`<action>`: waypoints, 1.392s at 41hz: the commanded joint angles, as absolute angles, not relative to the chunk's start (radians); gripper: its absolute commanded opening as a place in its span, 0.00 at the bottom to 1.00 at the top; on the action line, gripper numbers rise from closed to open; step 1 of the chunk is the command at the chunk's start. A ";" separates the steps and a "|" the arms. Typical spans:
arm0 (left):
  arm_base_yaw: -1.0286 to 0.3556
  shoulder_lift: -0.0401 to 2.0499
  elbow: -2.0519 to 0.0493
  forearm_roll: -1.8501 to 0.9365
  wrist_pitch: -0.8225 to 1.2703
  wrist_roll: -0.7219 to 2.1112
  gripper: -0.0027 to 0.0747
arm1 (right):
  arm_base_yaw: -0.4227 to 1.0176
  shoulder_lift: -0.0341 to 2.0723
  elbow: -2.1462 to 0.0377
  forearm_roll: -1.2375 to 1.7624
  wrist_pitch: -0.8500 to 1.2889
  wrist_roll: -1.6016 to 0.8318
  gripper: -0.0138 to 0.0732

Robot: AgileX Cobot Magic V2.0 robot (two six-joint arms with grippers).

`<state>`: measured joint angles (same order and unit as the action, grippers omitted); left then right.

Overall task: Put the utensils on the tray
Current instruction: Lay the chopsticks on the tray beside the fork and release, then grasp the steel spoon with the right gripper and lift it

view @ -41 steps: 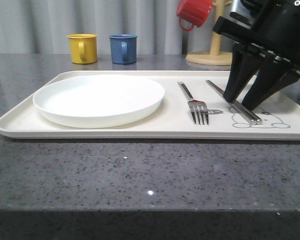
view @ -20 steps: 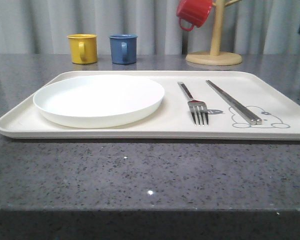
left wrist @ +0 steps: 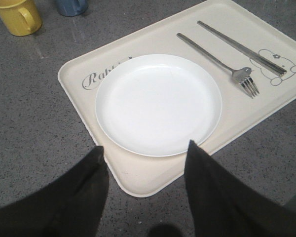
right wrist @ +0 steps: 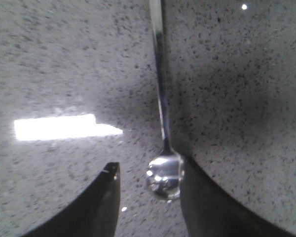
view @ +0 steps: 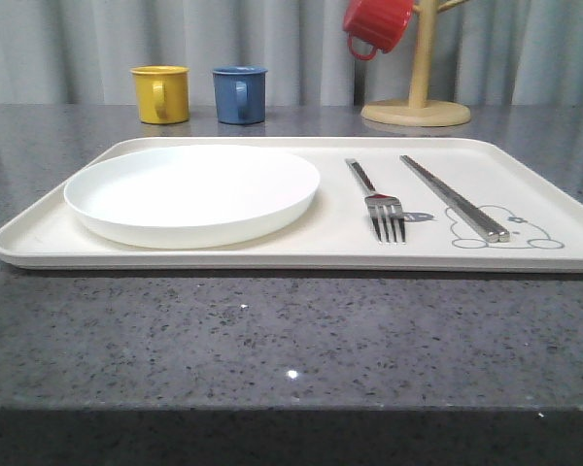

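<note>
The cream tray (view: 340, 221) lies on the grey counter with a round white plate (view: 192, 189) on its left half. To the plate's right, a fork (view: 379, 204) and a pair of chopsticks (view: 452, 197) rest side by side on the tray. My left gripper (left wrist: 144, 154) is open, hovering above the tray (left wrist: 148, 177) corner near the plate (left wrist: 158, 103), with nothing between its fingers. The spoon (right wrist: 161, 113) lies on bare counter. My right gripper (right wrist: 149, 167) is open just above it, the spoon's bowl between the fingers and close against one fingertip (right wrist: 187, 170).
A yellow mug (view: 161, 93) and a blue mug (view: 240, 94) stand behind the tray. A wooden mug tree (view: 416, 107) with a red mug (view: 377, 24) hanging on it stands at the back right. Grey stone counter surrounds the tray.
My right gripper, which hung open over the chopsticks on the tray a second ago, has moved off to the right and out of the front view. Everything on the tray stayed put.
</note>
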<state>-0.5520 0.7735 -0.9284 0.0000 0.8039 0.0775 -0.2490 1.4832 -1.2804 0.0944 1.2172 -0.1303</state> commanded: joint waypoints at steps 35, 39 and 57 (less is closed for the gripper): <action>-0.559 0.775 -0.954 -0.011 0.731 0.067 0.48 | -0.256 1.636 -1.304 0.099 1.120 -0.192 0.20; -0.559 0.775 -0.954 -0.011 0.731 0.067 0.48 | -0.256 1.635 -1.304 0.111 1.127 -0.192 0.20; -0.559 0.775 -0.954 -0.011 0.729 0.067 0.48 | -0.185 1.559 -1.386 0.280 1.219 -0.192 0.20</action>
<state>-0.5520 0.7735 -0.9284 0.0000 0.8039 0.0775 -0.2225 1.6215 -1.3402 0.2206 1.1958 -0.1809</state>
